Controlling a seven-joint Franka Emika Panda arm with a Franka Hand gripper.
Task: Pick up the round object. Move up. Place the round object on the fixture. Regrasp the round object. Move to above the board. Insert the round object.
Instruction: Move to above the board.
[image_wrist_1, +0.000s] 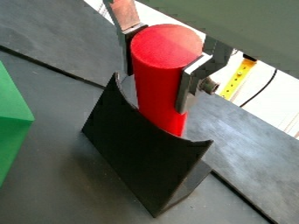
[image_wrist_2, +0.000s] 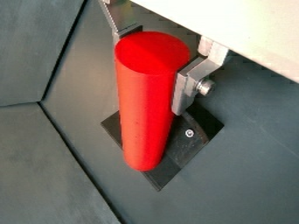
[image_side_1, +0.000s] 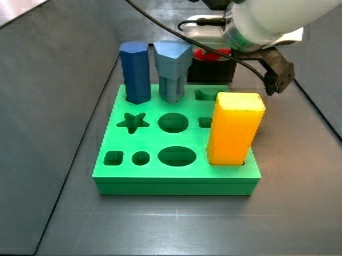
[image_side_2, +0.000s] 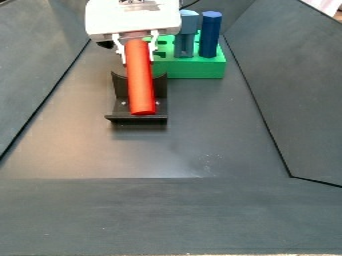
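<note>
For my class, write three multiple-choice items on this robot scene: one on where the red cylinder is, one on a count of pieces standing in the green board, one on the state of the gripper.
1. Where is the long bright red cylinder peg?
A. In a hole of the board
B. Leaning on the dark grey-black fixture, between the gripper fingers
C. Flat on the floor

2. How many pieces stand in the thick bright green board?
A. One
B. Three
C. Five

3. How is the gripper?
A. Closed on the red peg
B. Open above the board
C. Out of view

Answers: 1 B, both wrist views show its lower end at the fixture; 2 B, a side view shows the blue hexagonal peg, the grey-blue faceted peg and the orange block; 3 A, the silver fingers press the peg's sides.
</note>
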